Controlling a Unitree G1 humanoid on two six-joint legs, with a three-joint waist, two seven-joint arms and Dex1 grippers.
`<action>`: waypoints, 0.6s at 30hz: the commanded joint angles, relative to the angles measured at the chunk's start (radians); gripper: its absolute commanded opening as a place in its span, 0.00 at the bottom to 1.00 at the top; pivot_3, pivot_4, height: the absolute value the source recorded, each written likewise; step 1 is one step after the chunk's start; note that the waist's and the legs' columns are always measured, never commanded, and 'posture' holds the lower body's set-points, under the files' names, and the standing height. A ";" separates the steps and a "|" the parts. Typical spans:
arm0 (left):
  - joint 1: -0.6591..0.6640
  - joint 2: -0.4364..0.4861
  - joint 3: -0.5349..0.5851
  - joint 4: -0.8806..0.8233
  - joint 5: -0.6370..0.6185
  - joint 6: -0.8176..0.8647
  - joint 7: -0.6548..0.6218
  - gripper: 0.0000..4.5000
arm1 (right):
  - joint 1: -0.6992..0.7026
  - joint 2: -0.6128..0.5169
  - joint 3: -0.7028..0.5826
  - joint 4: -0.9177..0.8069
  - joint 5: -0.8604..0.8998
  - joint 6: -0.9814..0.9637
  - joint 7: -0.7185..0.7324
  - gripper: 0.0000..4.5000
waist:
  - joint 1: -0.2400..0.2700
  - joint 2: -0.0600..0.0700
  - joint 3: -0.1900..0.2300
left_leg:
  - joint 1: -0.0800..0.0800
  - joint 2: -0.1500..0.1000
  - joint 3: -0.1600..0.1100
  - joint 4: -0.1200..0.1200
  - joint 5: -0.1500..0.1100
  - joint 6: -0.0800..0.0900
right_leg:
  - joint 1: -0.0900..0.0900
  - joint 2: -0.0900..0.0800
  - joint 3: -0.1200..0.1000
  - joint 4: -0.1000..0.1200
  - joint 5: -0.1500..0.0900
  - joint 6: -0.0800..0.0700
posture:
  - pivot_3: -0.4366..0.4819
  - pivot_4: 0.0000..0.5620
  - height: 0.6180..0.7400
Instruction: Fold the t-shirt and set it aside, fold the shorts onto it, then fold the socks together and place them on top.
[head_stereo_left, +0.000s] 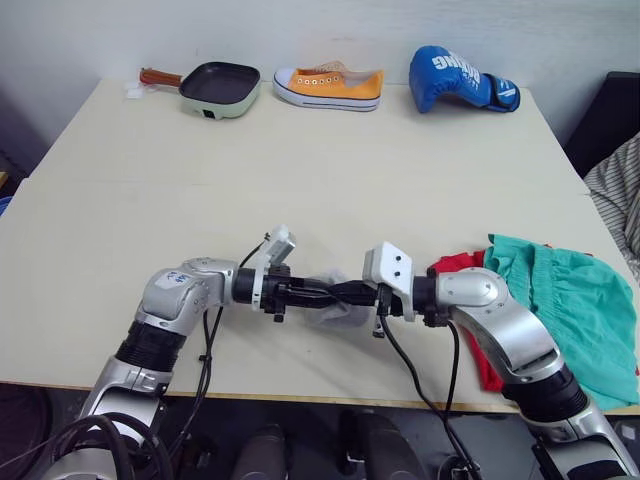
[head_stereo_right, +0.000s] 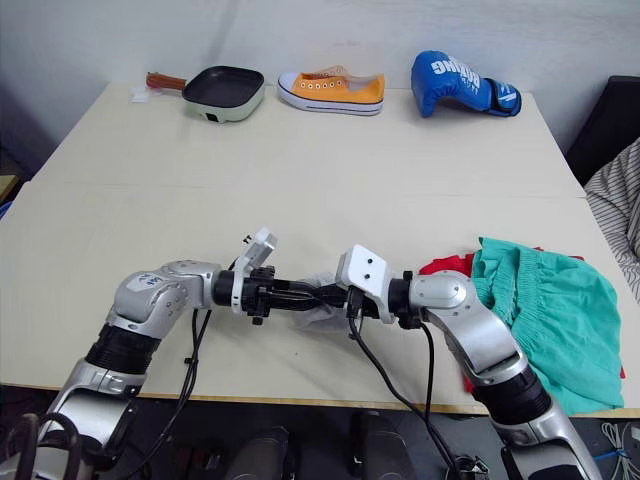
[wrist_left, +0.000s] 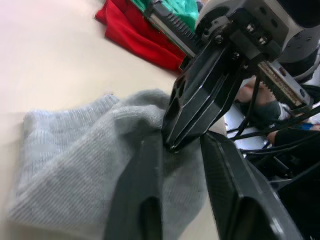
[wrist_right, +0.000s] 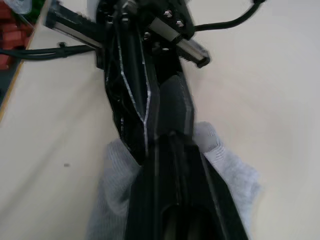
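The grey socks (head_stereo_left: 331, 313) lie bunched near the table's front edge, between my two grippers, which meet tip to tip over them. My right gripper (head_stereo_left: 347, 293) is shut on a fold of the socks (wrist_left: 75, 150). My left gripper (head_stereo_left: 318, 294) is nearly shut and still closing, its fingers (wrist_left: 142, 200) straddling that same fold and the right gripper's tips. To the right, the teal-green shorts (head_stereo_left: 570, 300) are spread over the red t-shirt (head_stereo_left: 455, 264), of which just the edges show under my right arm.
Along the table's far edge stand a dark pan (head_stereo_left: 220, 85), an orange shoe (head_stereo_left: 330, 88) and a blue boxing glove (head_stereo_left: 460, 80). Striped cloth (head_stereo_left: 620, 195) hangs beyond the table's right side. The table's front edge (head_stereo_left: 300, 397) runs just below the grippers.
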 joint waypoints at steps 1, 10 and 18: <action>0.009 0.018 0.054 -0.076 -0.058 0.014 -0.044 0.00 | 0.016 -0.039 0.044 0.086 -0.091 -0.072 -0.002 0.00 | 0.000 0.000 0.000 | 0.000 0.000 0.000 0.000 0.000 0.000 | 0.000 0.000 0.000 0.000 0.000 0.000 | 0.48 0.27 1.00; 0.001 0.049 0.073 -0.114 0.000 -0.040 -0.014 0.00 | 0.024 -0.061 0.065 0.178 -0.153 -0.194 0.009 0.00 | 0.004 -0.001 0.000 | 0.001 0.000 0.000 0.001 0.000 0.000 | 0.002 -0.001 0.001 0.001 0.000 0.000 | 0.48 0.27 1.00; 0.015 0.019 -0.150 -0.069 0.254 -0.290 -0.020 0.00 | 0.025 -0.055 0.042 0.186 -0.157 -0.210 0.008 0.00 | 0.002 -0.001 0.000 | 0.001 -0.001 0.001 0.002 0.000 0.001 | 0.002 -0.001 0.001 0.001 0.001 0.002 | 0.48 0.27 1.00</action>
